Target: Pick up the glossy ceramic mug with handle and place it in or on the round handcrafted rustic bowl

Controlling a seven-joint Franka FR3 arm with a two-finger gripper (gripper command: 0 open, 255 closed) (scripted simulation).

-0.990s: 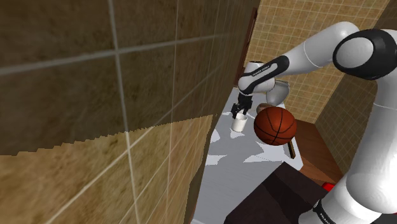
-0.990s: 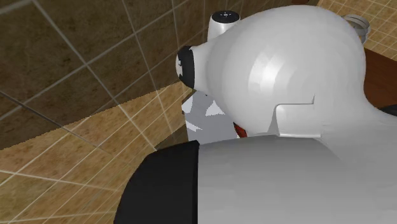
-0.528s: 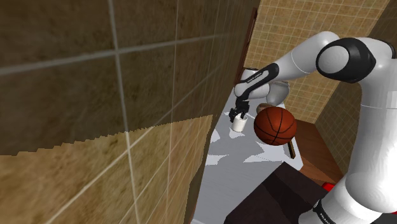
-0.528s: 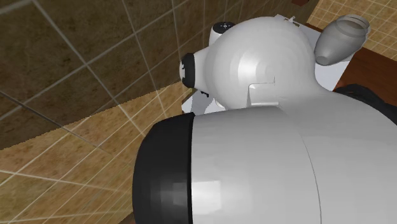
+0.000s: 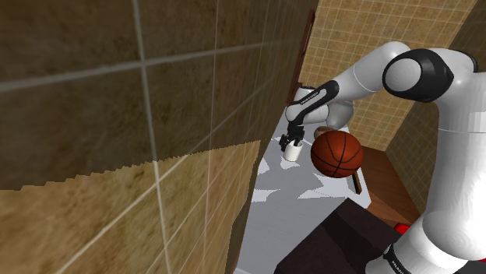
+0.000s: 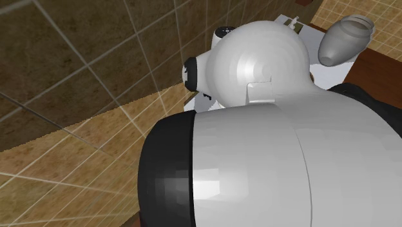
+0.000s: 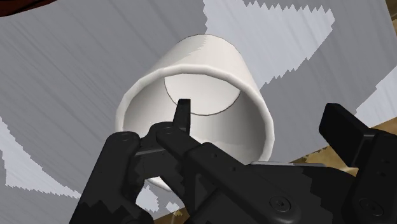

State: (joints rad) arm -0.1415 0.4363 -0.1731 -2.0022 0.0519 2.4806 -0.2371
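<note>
Your claw (image 7: 259, 113) hangs right over the mug (image 7: 203, 83), jaws spread and clasping nothing. One black finger (image 7: 183, 113) dips into the mouth and the other stands outside the wall, so one side of the rim sits in the gap between them, with neither pad pressed on it that I can see. That's the relation to watch: the white mug lies straight ahead along the claw's own line, upright on the grey-and-white patterned table (image 7: 70, 83), its long axis running the way the fingers point, mouth open toward you. No handle shows, so I can't tell you which way it points. My read is that closing now would pinch the wall, and you want that pinch square or the cup may tip. Look further out in the shoulder view: a basketball (image 5: 336, 153) sits just beside the mug toward that view's right, close enough to mind on the lift. Behind its top a brown rounded shape (image 5: 320, 134) peeks out, possibly the bowl, though I can't say for certain.
</note>
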